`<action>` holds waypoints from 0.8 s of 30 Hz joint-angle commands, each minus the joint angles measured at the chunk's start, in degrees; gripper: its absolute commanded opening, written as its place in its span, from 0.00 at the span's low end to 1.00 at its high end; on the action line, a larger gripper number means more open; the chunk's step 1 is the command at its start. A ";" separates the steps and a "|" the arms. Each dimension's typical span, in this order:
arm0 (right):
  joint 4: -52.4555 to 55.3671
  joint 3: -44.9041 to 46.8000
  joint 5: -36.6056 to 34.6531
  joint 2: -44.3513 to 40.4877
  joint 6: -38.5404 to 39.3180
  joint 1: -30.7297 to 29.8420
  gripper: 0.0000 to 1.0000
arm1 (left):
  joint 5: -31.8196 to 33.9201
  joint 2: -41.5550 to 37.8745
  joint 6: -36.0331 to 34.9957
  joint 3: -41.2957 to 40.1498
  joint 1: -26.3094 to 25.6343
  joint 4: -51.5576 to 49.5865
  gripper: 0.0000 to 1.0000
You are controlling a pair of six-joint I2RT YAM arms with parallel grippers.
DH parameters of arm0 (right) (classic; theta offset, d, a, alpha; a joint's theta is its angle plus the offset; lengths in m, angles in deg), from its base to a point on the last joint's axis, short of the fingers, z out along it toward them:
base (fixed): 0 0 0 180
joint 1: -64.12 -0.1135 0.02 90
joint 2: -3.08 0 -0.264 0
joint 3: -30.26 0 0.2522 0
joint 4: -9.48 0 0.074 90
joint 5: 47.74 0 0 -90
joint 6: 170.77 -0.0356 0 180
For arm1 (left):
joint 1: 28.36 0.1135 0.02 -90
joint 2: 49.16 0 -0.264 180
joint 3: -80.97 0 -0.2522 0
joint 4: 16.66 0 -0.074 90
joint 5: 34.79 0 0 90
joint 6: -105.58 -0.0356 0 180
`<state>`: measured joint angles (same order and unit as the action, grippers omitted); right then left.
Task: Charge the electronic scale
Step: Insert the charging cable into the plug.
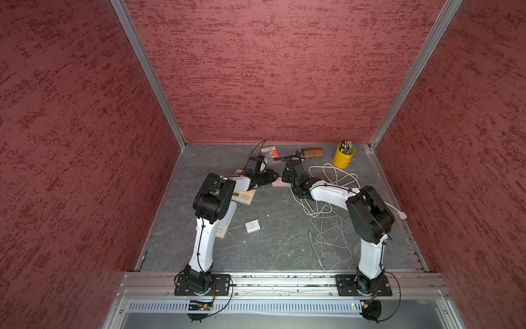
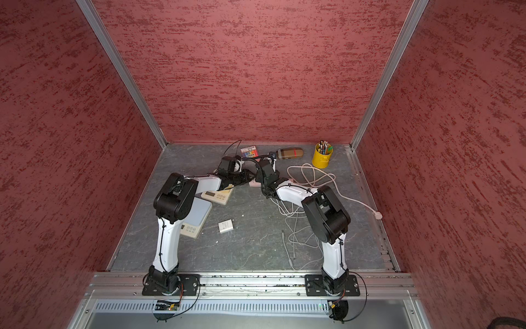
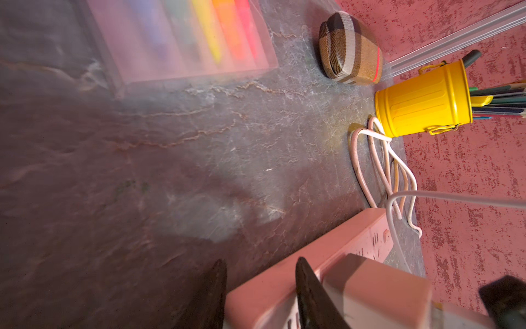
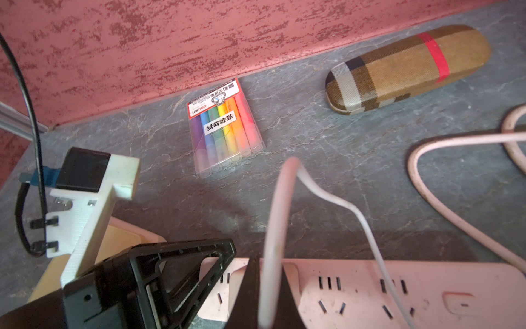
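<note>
We find both arms reaching to the far centre of the table, meeting over the strip, whose long axis lies left to right. The left gripper reaches in from the left. Its jaws stand part way apart, one finger along each long side of the strip's left end, and we judge them clamped on it to steady it. The right gripper reaches in from the right and is closed tight on the cable, close to where it meets the adapter. The adapter stands on the strip just right of the left fingers. We cannot tell whether its pins are fully home (the right fingers hide it in their own wrist view).

The task's thing is not at the hands. Two scales lie on the left side. The far scale is just left and near of the left gripper, partly under that forearm. The near scale is under the left elbow. The pictures do not say which one is meant. The far scale's long axis runs roughly far to near, with the button panel at the near end. No charging port shows.

Our judgement is that the power end is in hand and the scale end is not yet done. The scales lie left and near of both grippers, while the cable's slack lies to the right, so its plug must cross leftward. The left arm is nearer the scales, the right arm nearer the slack.
</note>
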<state>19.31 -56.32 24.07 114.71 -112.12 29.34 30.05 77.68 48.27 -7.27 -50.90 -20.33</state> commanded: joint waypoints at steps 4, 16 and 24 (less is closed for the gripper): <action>4.99 0.58 6.31 0.83 5.03 -1.07 0.00 | -3.15 -1.08 1.51 -3.76 -2.32 0.48 0.40; 1.89 5.46 6.46 2.96 7.79 -1.55 0.00 | -6.45 -0.64 2.95 -3.77 -3.44 3.34 0.41; 1.70 6.88 6.92 4.23 3.08 -2.38 0.00 | -7.60 -0.90 3.52 -3.86 -3.30 4.15 0.40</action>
<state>12.21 -53.30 24.20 115.41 -105.85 29.34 30.20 77.14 50.52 -10.07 -51.17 -15.50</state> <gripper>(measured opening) 0.081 0.405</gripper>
